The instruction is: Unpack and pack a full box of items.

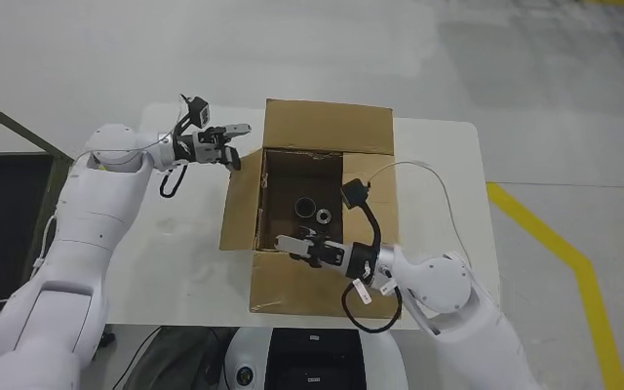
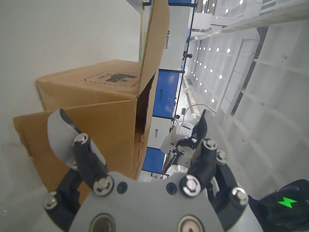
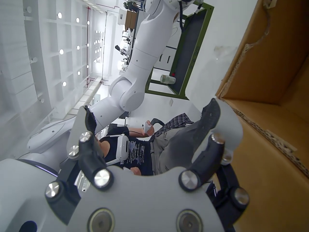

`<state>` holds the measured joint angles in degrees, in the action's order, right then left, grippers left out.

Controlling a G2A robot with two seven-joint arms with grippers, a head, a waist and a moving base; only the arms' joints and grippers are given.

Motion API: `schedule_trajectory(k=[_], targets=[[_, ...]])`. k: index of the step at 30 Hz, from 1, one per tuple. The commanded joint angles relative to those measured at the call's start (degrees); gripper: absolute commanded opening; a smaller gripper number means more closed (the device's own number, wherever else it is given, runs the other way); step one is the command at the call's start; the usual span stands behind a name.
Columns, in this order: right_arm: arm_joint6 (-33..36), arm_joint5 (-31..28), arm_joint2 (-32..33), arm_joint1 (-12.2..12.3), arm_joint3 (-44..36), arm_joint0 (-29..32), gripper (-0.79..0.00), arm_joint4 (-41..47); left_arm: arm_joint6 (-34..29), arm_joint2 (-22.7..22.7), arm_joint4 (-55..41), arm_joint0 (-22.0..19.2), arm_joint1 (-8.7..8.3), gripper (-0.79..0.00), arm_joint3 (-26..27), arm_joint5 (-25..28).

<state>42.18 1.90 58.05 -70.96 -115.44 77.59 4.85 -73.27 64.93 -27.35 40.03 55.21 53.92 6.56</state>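
An open cardboard box [image 1: 292,283] stands in the middle of the white table, flaps spread out. Deep inside lie two round items [image 1: 306,207], a dark one beside a silvery one. My left gripper [image 1: 237,146] hovers open at the box's far left corner, next to the left flap [image 2: 101,131]; whether a finger touches the flap I cannot tell. My right gripper [image 1: 291,246] is open and empty over the box's near left inside corner, one fingertip [image 3: 212,112] close to the cardboard wall [image 3: 265,78].
The white table [image 1: 175,253] has bare room left of the box. A green-framed dark stand [image 1: 19,166] adjoins the table's left side, with a bottle [image 3: 167,79] on it. A white cable [image 1: 429,175] loops over the right flap.
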Motion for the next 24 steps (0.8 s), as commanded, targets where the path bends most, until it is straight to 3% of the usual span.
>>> schedule_trajectory(k=[1, 7, 24], targets=[[0.43, -0.33, 0.49, 0.16, -0.15, 0.41, 0.0, 0.23, -0.12, 0.94, 0.08, -0.01, -0.3, 0.0, 0.13, 0.47], [1.55, -1.27, 1.8, 0.61, -0.23, 1.35, 0.0, 0.91, -1.48, 5.51, 0.18, 1.61, -1.89, 0.0, 3.75, 1.1], [2.38, -3.68, 8.32, 2.36, -3.22, 7.27, 0.0, 1.91, 1.76, 14.3, 1.92, 9.02, -4.62, 0.0, 23.55, -1.49]])
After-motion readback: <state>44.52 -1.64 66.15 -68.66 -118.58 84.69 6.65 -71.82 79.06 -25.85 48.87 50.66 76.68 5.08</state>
